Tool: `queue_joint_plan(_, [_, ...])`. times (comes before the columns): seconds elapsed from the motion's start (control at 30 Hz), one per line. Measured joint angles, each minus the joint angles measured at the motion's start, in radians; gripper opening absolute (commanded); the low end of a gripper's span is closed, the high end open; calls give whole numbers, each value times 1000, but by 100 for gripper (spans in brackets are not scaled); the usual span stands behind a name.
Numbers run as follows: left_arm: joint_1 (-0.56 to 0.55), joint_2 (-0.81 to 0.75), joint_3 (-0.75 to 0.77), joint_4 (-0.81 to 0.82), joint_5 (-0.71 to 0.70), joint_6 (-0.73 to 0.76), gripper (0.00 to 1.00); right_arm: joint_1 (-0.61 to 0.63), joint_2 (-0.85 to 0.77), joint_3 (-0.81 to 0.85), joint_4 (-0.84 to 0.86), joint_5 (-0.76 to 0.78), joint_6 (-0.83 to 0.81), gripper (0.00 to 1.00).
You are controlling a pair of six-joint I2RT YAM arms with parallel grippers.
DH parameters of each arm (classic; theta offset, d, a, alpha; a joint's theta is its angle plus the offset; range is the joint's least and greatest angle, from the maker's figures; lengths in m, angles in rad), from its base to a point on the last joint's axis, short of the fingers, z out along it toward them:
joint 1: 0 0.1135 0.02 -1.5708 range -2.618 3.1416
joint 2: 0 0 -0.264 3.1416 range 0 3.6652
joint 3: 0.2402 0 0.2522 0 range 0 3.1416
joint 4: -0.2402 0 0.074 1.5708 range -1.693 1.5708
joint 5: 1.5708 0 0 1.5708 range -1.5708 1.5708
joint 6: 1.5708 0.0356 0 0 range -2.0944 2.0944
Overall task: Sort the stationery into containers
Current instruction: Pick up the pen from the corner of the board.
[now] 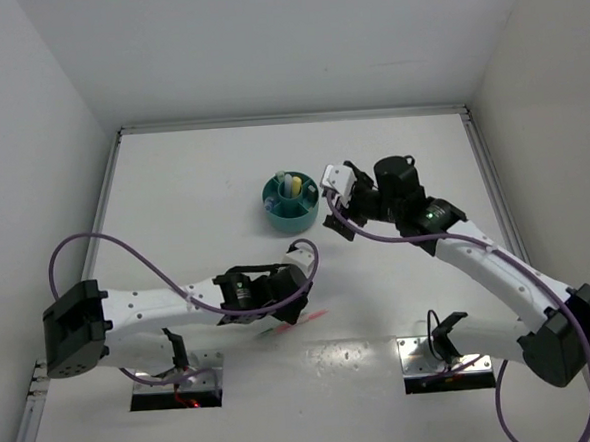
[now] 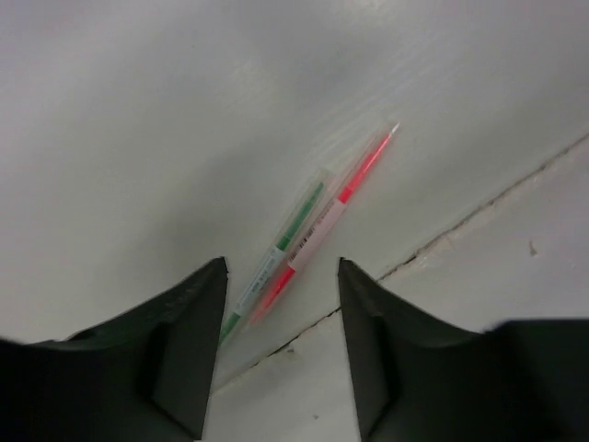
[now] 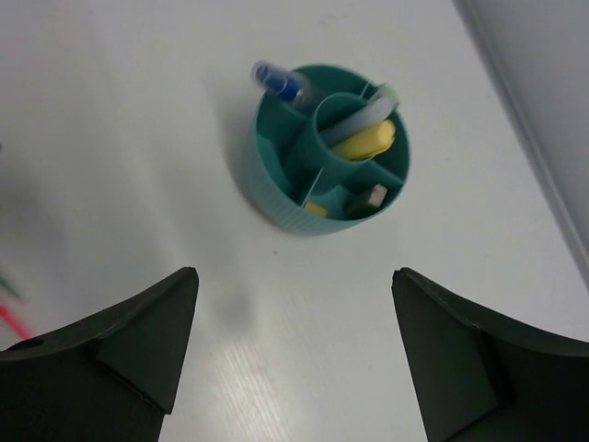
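Pens first, on the left wrist view: the green pen (image 2: pixel 285 235) and the pink-red pen (image 2: pixel 333 204) lie touching, side by side, on the table (image 2: pixel 138 138). The left gripper (image 2: pixel 281 267) is spread over their near ends, pinching neither.

On the right wrist view, the right gripper (image 3: pixel 294 276) is wide apart and empty. It faces the teal bowl (image 3: pixel 276 198), which holds a blue marker (image 3: pixel 276 81), a yellow marker (image 3: pixel 363 140) and an eraser (image 3: pixel 375 195).

From above, the bowl sits far of centre and the pens lie near. I judge the pens to be the step in hand. Next I'd lower the left jaws across them and close.

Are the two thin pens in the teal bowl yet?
Out. The green pen and pink-red pen lie side by side on the table.
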Motion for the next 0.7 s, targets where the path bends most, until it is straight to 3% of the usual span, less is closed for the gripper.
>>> queue_joint_plan(0.07, [24,-5,10,3,10,38,37,0,26,-23,-20,-16,-26,83])
queue_joint_plan(0.13, [36,-5,13,10,25,68,32,0,33,-43,-35,-25,-43,76])
queue_joint_plan(0.27, [37,2,13,30,66,120,27,0,32,-50,-47,-39,-70,0])
queue_joint_plan(0.33, [39,7,13,43,76,140,27,0,32,-50,-48,-40,-66,0])
queue_joint_plan(0.4, [42,17,13,57,84,152,27,0,32,-50,-48,-39,-63,13])
queue_joint_plan(0.5, [43,45,13,77,100,173,28,0,32,-50,-47,-34,-60,19])
queue_joint_plan(0.7, [43,122,12,107,129,196,33,0,32,-50,-47,-31,-58,19])
